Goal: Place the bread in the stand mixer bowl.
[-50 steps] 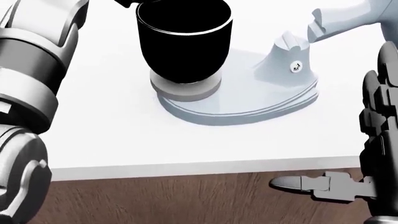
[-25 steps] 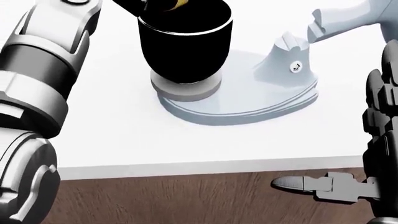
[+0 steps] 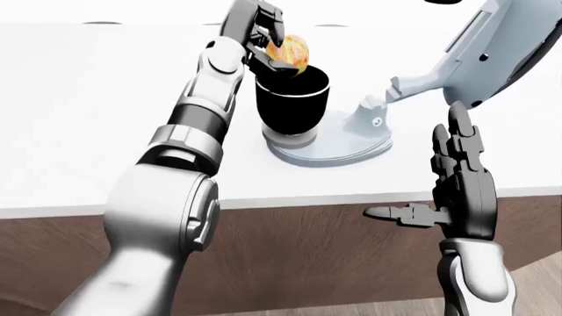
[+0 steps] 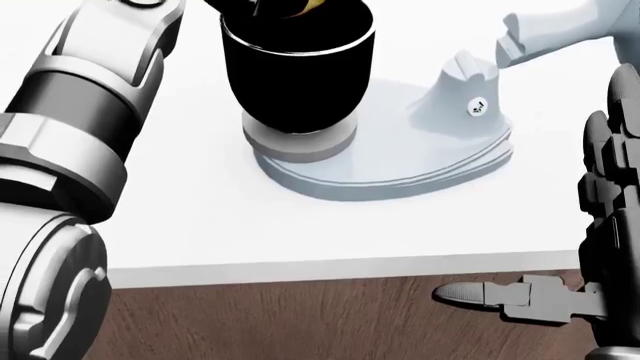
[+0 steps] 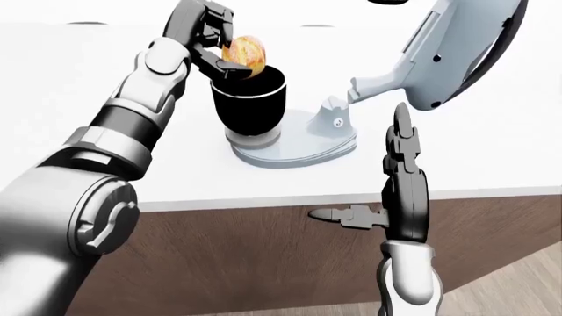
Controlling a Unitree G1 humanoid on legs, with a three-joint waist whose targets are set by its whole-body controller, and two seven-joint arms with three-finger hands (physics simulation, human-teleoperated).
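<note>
My left hand (image 3: 268, 46) is shut on the bread (image 3: 290, 51), a round golden-orange roll, and holds it just over the rim of the black mixer bowl (image 3: 292, 100). The bowl stands on the pale blue stand mixer's base (image 3: 338, 146); the mixer's head (image 3: 492, 49) is tilted up to the right. In the head view the bowl (image 4: 295, 75), the base (image 4: 400, 161) and a sliver of bread at the top edge show. My right hand (image 3: 456, 191) is open, fingers up and thumb out, below the counter's near edge at the right.
The white counter (image 3: 87, 112) stretches to the left of the mixer and ends in a near edge over a brown wood front (image 3: 298, 263). My left arm (image 3: 197, 131) crosses the counter's left part toward the bowl.
My left arm has reached further in toward the bowl; the bread has come into the head view's top edge over the bowl. My right hand has stayed nearly still.
</note>
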